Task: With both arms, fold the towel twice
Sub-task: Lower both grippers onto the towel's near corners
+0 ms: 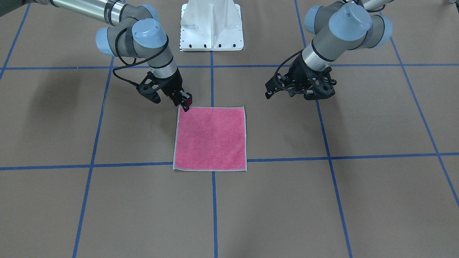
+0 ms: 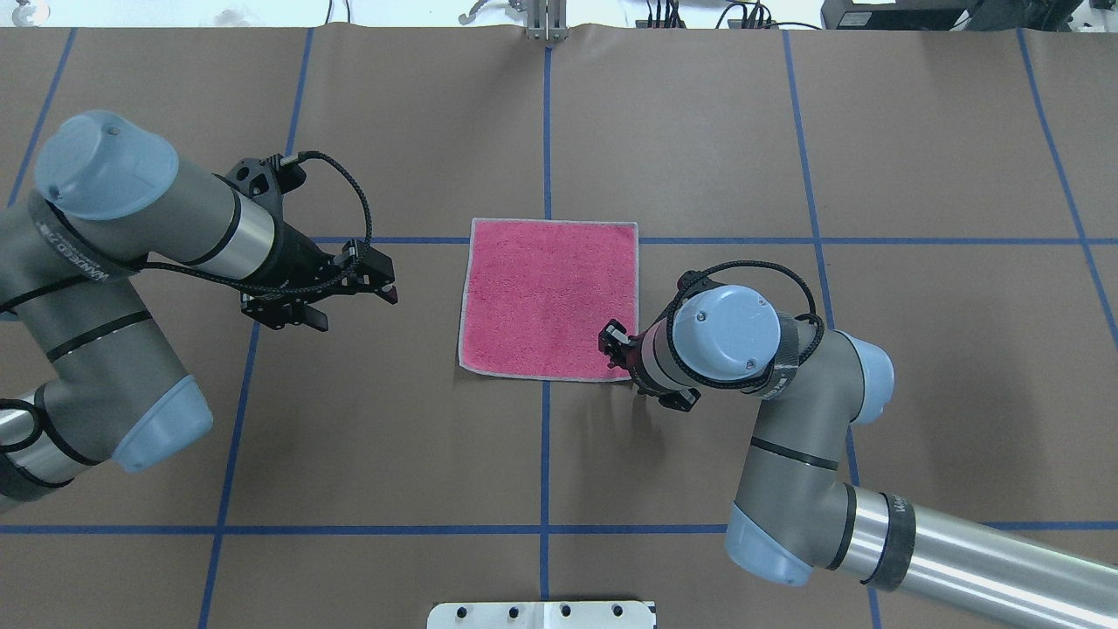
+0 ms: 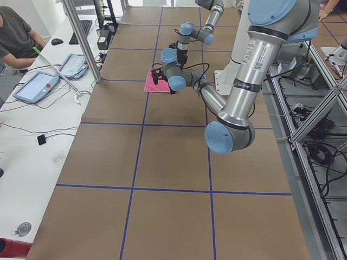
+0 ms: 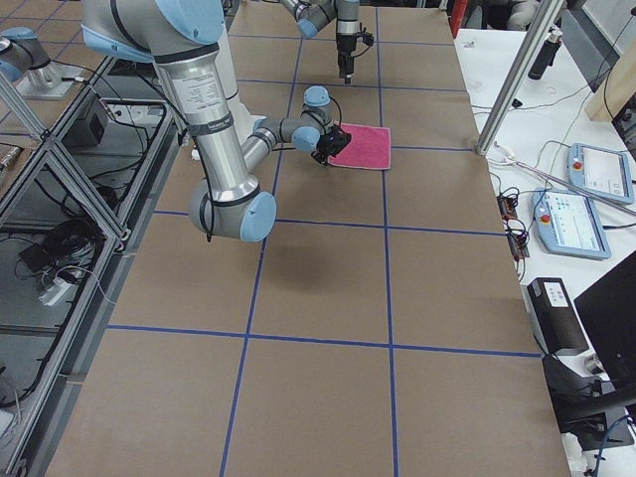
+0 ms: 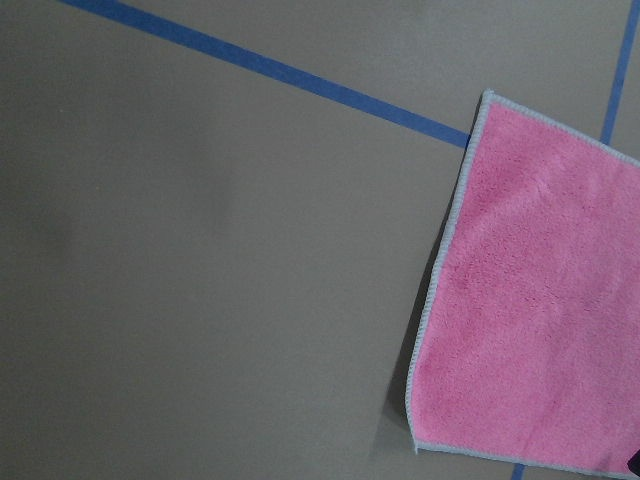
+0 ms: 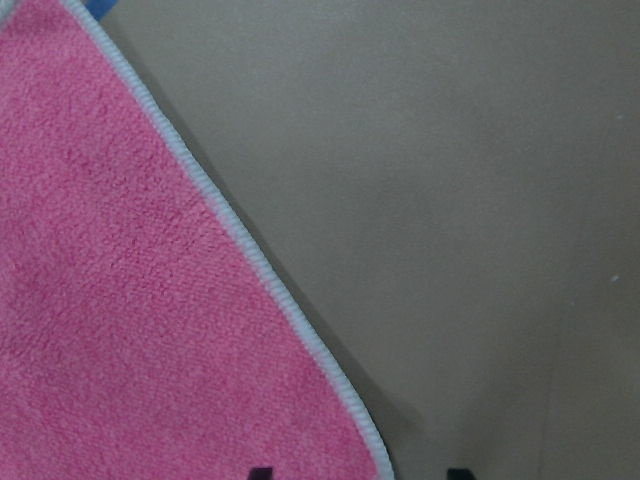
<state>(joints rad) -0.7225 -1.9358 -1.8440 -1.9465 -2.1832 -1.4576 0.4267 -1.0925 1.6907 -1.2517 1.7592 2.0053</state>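
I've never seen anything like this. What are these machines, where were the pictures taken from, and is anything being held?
These are two robot arms, a left arm and a right arm, at a table marked with blue tape lines. Each ends in a two-fingered claw. Four pictures come from fixed cameras: one facing the robot, one above and behind it, one at each table end. The other two come from cameras on the wrists, looking down. One thing lies on the table: a pink towel, flat and unfolded. The right claw is at the towel corner nearest that arm; its wrist camera shows its fingertips apart, either side of that corner, so nothing looks gripped yet. The left claw hangs to the side, clear of the towel; it's wide open.
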